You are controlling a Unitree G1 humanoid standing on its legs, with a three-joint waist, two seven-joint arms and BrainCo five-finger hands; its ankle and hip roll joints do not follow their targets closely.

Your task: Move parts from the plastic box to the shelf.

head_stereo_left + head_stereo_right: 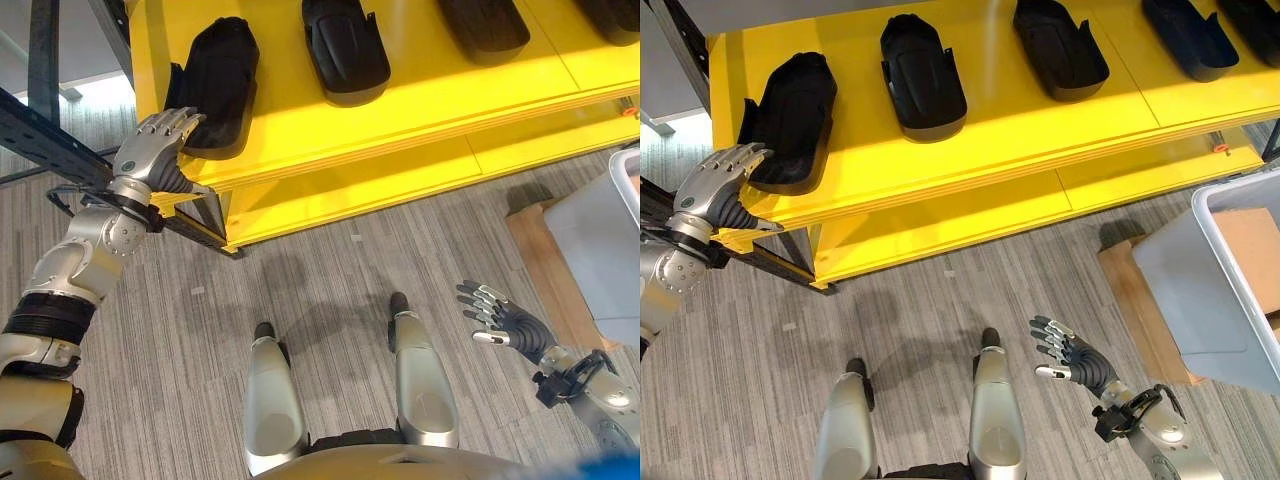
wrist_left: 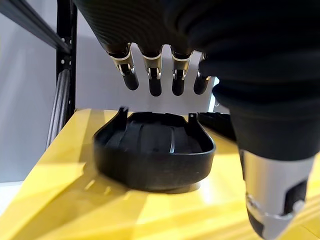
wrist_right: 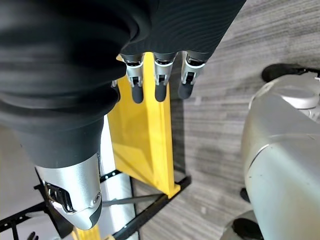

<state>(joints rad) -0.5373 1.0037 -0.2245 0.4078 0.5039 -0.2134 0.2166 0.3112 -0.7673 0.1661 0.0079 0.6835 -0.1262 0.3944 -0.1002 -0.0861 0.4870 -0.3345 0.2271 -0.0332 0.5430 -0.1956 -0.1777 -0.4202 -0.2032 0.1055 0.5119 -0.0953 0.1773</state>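
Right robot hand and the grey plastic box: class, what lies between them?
In the right eye view, grey floor and a brown slab separate the open right robot hand from the plastic box.

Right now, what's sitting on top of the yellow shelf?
A row of black parts lies on the yellow shelf, open side up; the leftmost part sits by the left hand. The row runs past the picture's edge, so the total count can't be seen.

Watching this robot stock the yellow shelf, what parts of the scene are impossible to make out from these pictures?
- Plastic box, right eye view: cut by the picture's edge, so any parts left inside are unseen.
- Rightmost black parts, right eye view: far ends cut by the top edge.
- Left hand, left eye view: seen from its back; contact with the leftmost part is unclear.
- Right hand: open, empty.
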